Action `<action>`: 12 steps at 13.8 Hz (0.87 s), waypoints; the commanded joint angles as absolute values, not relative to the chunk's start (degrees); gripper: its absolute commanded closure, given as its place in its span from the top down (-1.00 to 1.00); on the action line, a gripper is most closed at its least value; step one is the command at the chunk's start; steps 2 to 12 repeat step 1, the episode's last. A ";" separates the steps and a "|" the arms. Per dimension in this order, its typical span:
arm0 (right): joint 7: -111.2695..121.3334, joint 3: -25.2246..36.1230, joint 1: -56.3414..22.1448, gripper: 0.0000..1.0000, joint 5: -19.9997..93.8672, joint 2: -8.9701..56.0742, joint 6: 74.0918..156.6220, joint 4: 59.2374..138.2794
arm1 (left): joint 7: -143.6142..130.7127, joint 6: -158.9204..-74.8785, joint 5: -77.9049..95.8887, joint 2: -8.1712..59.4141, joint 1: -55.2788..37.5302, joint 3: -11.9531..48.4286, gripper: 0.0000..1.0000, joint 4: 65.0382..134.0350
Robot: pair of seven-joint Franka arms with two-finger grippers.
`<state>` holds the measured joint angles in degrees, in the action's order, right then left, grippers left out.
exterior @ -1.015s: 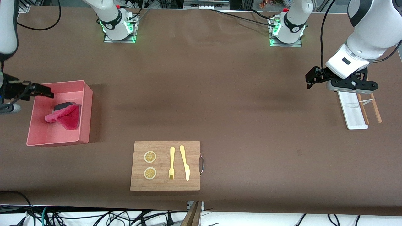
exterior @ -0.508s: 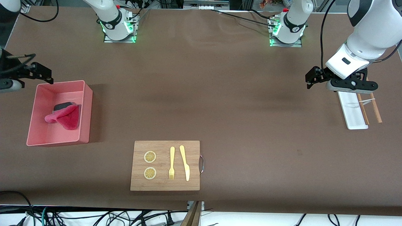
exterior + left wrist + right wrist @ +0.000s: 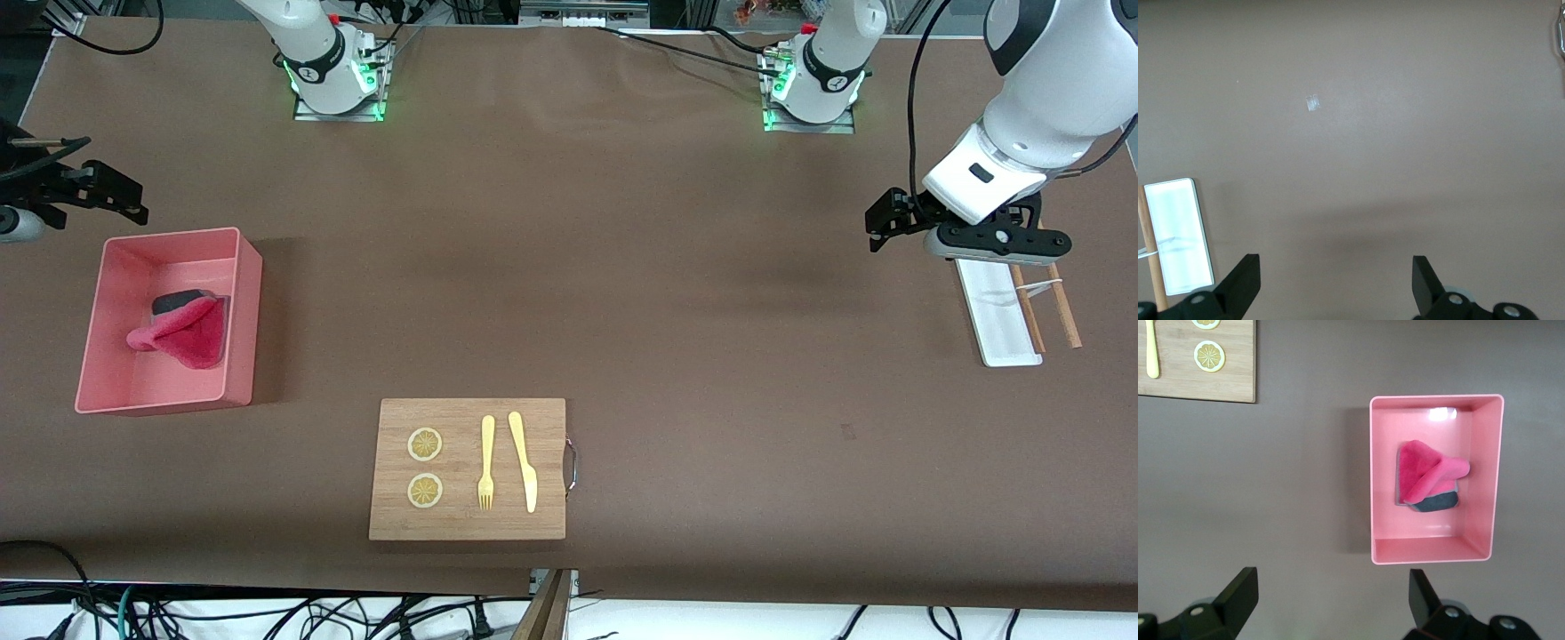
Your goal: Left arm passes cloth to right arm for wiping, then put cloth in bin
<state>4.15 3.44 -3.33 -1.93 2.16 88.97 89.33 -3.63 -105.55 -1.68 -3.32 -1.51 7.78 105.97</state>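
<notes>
While the cloth (image 3: 180, 331) lay crumpled in the bin (image 3: 240, 311) — atop a dark grey item — the right gripper (image 3: 1328, 593) hung spread wide and empty above the table beside it, the left gripper (image 3: 1333, 283), likewise wide, waiting beside the white tray (image 3: 996, 316).

The bin (image 3: 246, 307) stood open-topped at the right arm's end of the table, its low walls around the cloth (image 3: 182, 333), which lay on a dark grey item (image 3: 1435, 501); the right gripper (image 3: 98, 191), jaws wide, hung over bare table just beside the bin's wall farthest from the front camera. The wooden board (image 3: 468, 526) with fork (image 3: 486, 462), knife (image 3: 524, 460) and two lemon slices (image 3: 425, 444) took the camera-side strip. At the left arm's end the left gripper (image 3: 889, 224), open, hung beside the white tray (image 3: 996, 311) and chopsticks (image 3: 1062, 316), the middle of the table lying bare between.
</notes>
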 commanded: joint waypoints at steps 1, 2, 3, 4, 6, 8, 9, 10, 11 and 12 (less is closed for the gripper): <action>3.07 2.11 -2.02 1.00 -2.20 0.97 88.33 90.35 | -3.43 -104.41 -1.23 -3.34 -1.14 8.00 1.00 105.03; 3.07 2.11 -2.02 1.00 -2.20 0.97 88.33 90.35 | -3.43 -104.41 -1.23 -3.34 -1.14 8.00 1.00 105.03; 3.07 2.11 -2.02 1.00 -2.20 0.97 88.33 90.35 | -3.43 -104.41 -1.23 -3.34 -1.14 8.00 1.00 105.03; 3.07 2.11 -2.02 1.00 -2.20 0.97 88.33 90.35 | -3.43 -104.41 -1.23 -3.34 -1.14 8.00 1.00 105.03; 3.07 2.11 -2.02 1.00 -2.20 0.97 88.33 90.35 | -3.43 -104.41 -1.23 -3.34 -1.14 8.00 1.00 105.03; 3.07 2.11 -2.02 1.00 -2.20 0.97 88.33 90.35 | -3.43 -104.41 -1.23 -3.34 -1.14 8.00 1.00 105.03; 3.07 2.11 -2.02 1.00 -2.20 0.97 88.33 90.35 | -3.43 -104.41 -1.23 -3.34 -1.14 8.00 1.00 105.03; 3.07 2.11 -2.02 1.00 -2.20 0.97 88.33 90.35 | -3.43 -104.41 -1.23 -3.34 -1.14 8.00 1.00 105.03; 3.07 2.11 -2.02 1.00 -2.20 0.97 88.33 90.35 | -3.43 -104.41 -1.23 -3.34 -1.14 8.00 1.00 105.03; 3.07 2.11 -2.02 1.00 -2.20 0.97 88.33 90.35 | -3.43 -104.41 -1.23 -3.34 -1.14 8.00 1.00 105.03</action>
